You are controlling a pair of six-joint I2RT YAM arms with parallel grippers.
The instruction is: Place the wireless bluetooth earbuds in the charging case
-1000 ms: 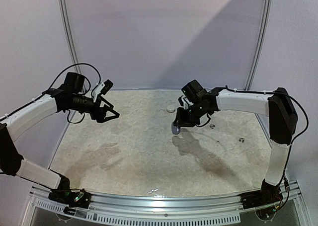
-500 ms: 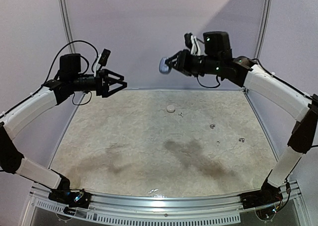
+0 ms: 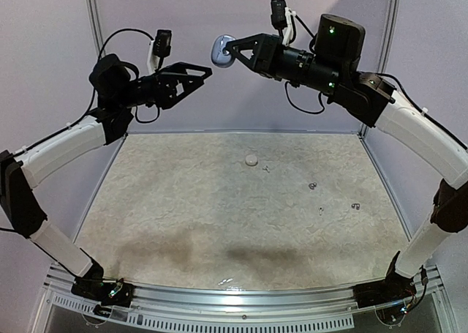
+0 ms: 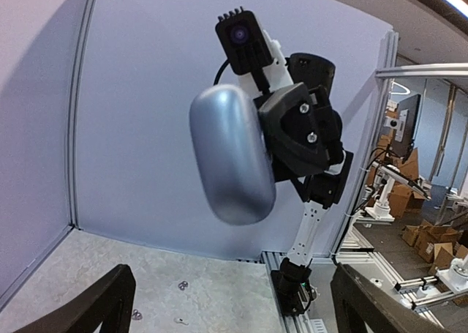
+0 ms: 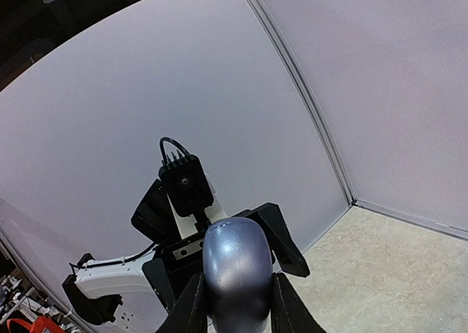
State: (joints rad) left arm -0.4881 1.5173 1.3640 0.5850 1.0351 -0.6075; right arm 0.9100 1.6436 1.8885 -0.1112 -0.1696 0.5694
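The case [image 3: 220, 50] is gripped high above the surface [image 3: 183, 201] by the right tool [image 3: 229, 49], the left tool [image 3: 200, 79] spread wide beside it; earbuds [image 3: 312, 186] are seen far right. The case should be steadied squarely before release

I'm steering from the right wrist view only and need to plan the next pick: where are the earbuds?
Observer: The top view shows the earbuds lying scattered on the right half of the table, far below both arms.
Operator: How close is the left pincer to the case I'm holding?
Observer: From above, the left pincer stands wide open just short of the charging case, with a small gap between them and no contact.
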